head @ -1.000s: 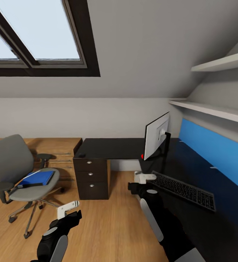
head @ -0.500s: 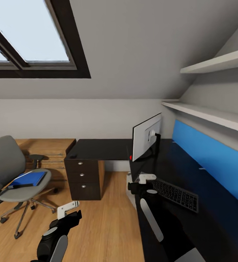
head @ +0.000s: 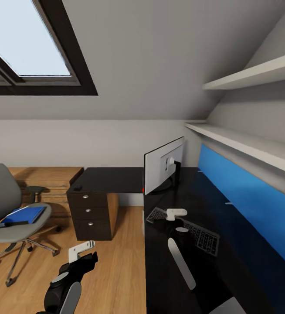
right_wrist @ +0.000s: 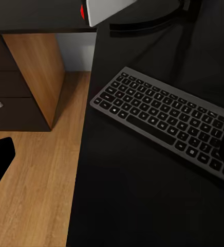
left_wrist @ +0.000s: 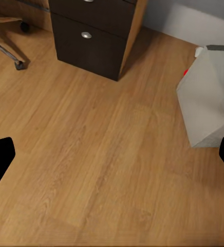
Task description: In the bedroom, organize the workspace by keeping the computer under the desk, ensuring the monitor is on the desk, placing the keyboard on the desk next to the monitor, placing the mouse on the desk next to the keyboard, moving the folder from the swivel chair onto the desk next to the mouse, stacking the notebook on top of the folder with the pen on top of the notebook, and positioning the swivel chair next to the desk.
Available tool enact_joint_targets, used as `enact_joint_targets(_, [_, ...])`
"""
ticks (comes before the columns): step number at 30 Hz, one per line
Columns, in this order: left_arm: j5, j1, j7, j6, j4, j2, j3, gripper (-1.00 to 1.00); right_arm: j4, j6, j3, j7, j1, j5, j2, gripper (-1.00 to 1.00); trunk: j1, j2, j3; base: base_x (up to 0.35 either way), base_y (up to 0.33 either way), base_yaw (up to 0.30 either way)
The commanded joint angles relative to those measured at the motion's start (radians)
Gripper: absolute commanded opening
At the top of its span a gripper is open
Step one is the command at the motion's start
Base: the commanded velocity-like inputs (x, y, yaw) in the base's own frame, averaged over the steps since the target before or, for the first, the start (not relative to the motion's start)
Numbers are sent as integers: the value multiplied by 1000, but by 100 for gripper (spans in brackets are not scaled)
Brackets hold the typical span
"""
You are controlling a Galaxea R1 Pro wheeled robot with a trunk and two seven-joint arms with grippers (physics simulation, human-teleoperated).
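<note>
The L-shaped desk (head: pixel 116 179) is occupying the corner under the sloped ceiling, its glossy black top running along the blue wall panel (head: pixel 247 205); the dark drawer unit (head: pixel 90 213) is sitting under its far wing. The swivel chair (head: pixel 11 213) is standing well apart from the desk, out on the wood floor (head: pixel 116 261), so it is judged not yet positioned. The monitor (head: pixel 162 170) is standing upright on the desk near the inner corner, its light grey back facing the room; this requirement appears met. The computer (left_wrist: pixel 207 100) is showing in the left wrist view as a light grey case on the floor beside the drawer unit, a red light at its edge; it appears to be sitting by the desk edge, though whether fully under it cannot be told. The keyboard (right_wrist: pixel 163 118) is lying flat on the desk just in front of the monitor's base, set at an angle to the desk edge. The folder (head: pixel 22 214) is lying on the chair seat, bright blue, with a dark flat item across its near edge, too small to identify. A small dark object (head: pixel 77 188), possibly the mouse, is resting at the far wing's outer corner. The right gripper (head: pixel 176 213) is hovering over the keyboard, fingers spread, holding nothing; the left gripper (head: pixel 80 252) is hanging over bare floor, likewise spread and unloaded, consistent with transit.
</note>
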Motion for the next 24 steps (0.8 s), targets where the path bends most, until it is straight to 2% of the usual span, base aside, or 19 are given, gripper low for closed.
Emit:
enact_joint_targets(1, [11,-1,10,2,-1,0,-1,100,-1,2,2,-10,-1,-10,0,100,0,-1,-2,42,-222,0])
enact_joint_targets(24, [13,-1,6,2,1,1,0,100,24,-60,-4,-2,-1,-10,-2,100,0,-1,-2,4,-15,0])
